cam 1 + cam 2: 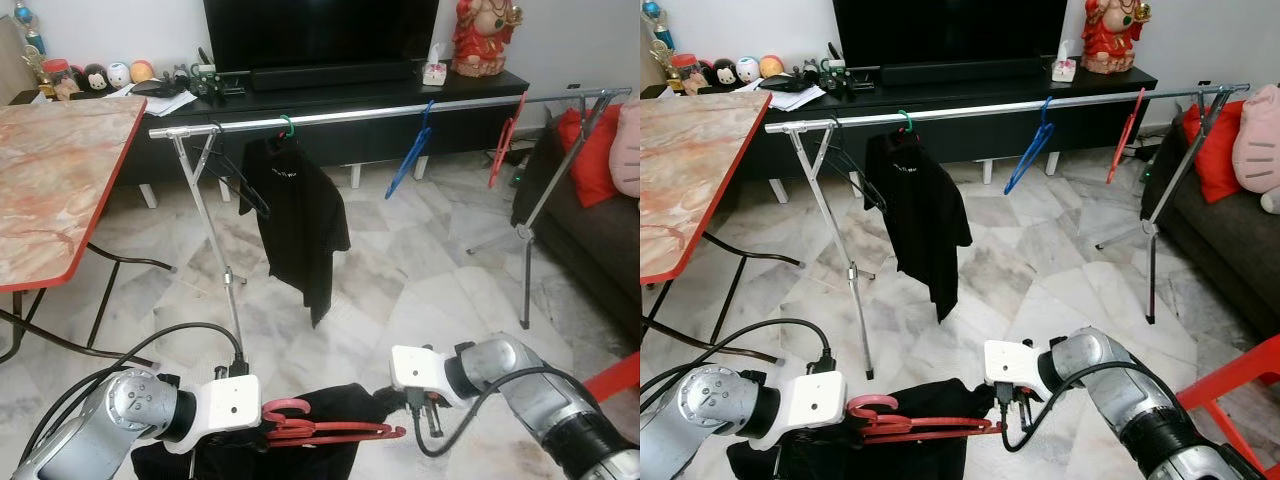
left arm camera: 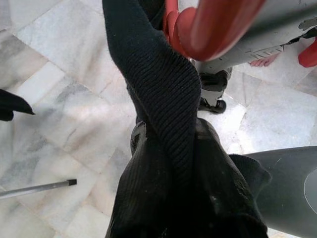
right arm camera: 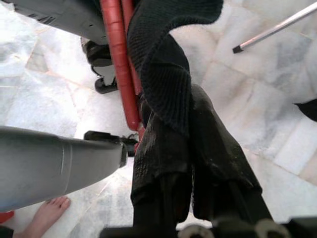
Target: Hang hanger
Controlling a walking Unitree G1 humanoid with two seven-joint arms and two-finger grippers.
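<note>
Down low and closest in, the left gripper (image 1: 262,420) had its fingers clamped on ribbed black cloth, right by the red hanger's hook end, and the hanger lay level between the two arms. A black garment (image 1: 300,440) was draped over it and hung down toward the marble floor (image 1: 400,290). The right gripper (image 1: 425,415) was at the hanger's other end, its fingers pinched shut on the ribbed black cloth; the right wrist view showed that fabric bunched tight around the fingers (image 3: 163,163), with the red bar running just beside them. A person's bare foot (image 3: 47,213) stood on the tiles near the robot.

Further out, the silver clothes rail (image 1: 380,110) ran across the room on its folding legs. On it hung a black T-shirt (image 1: 295,215) on a green hook, a blue hanger (image 1: 410,155) and another red hanger (image 1: 505,140). A marble-topped table (image 1: 50,180) sat on the left, a dark sofa (image 1: 590,230) with a red cushion on the right. At the back, the black TV cabinet (image 1: 330,100).
</note>
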